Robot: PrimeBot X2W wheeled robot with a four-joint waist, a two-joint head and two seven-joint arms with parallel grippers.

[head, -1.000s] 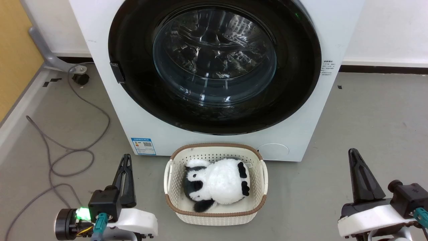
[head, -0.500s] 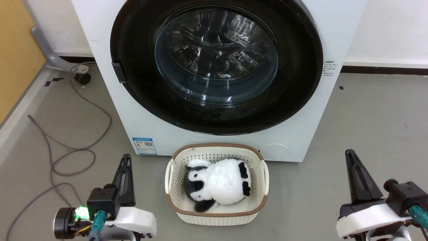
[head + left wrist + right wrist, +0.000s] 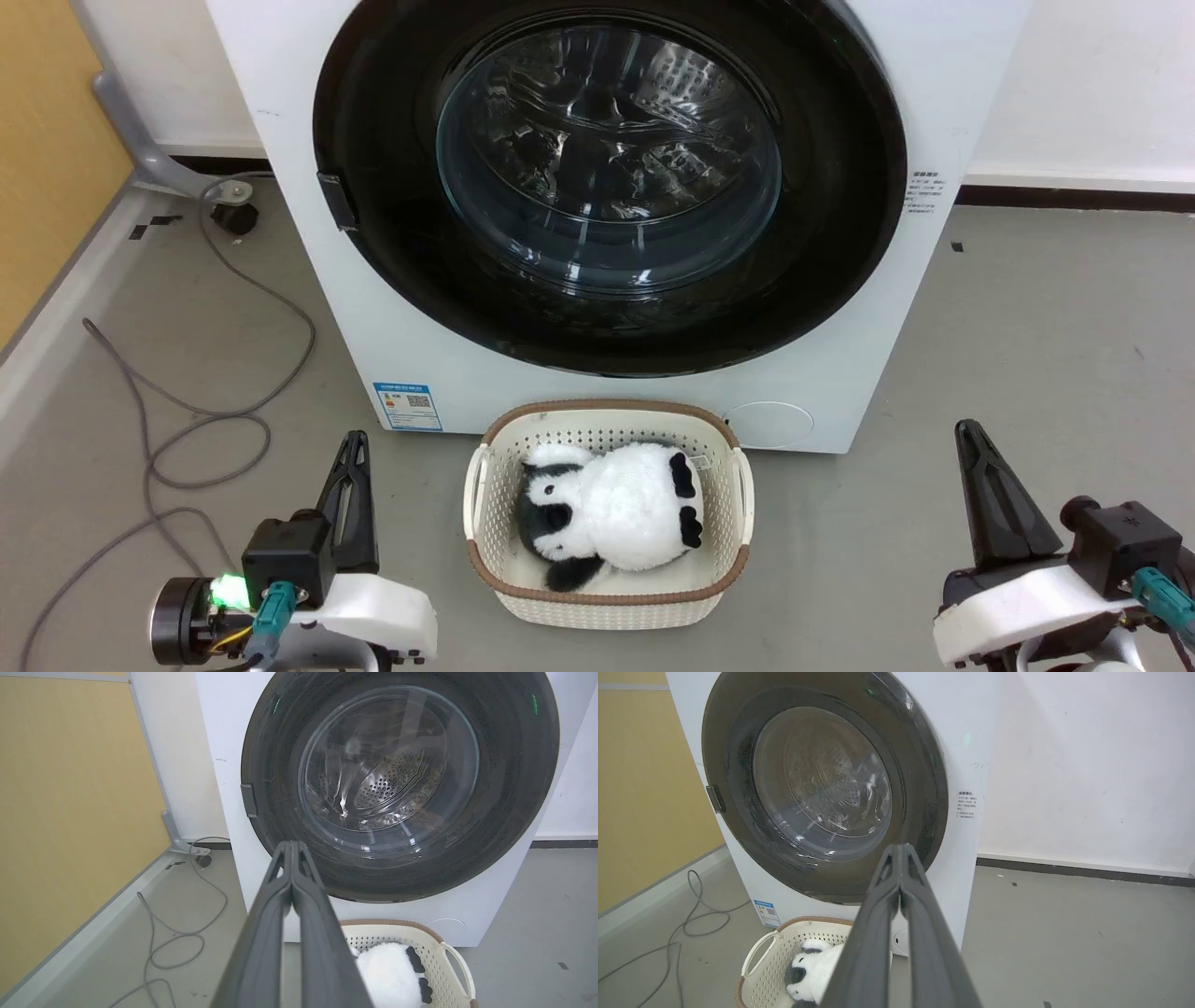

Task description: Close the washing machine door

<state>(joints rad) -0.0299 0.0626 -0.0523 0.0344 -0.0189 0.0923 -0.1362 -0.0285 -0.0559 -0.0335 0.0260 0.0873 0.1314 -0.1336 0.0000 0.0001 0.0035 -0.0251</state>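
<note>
Well beyond the left hand (image 3: 355, 439) and right hand (image 3: 967, 429), both pinched together, stands the washing machine door (image 3: 609, 177).

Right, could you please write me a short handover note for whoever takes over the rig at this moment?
Left tool: shut, empty, low at the left, clear of the washer.
Right tool: shut, empty, low at the right.
Washing machine door: looks flush against the washer front.
Done: door appears closed.
To do: confirm that it has caught, which the pictures cannot show. Mind the basket holding a panda toy, on the floor right before the washer.
</note>
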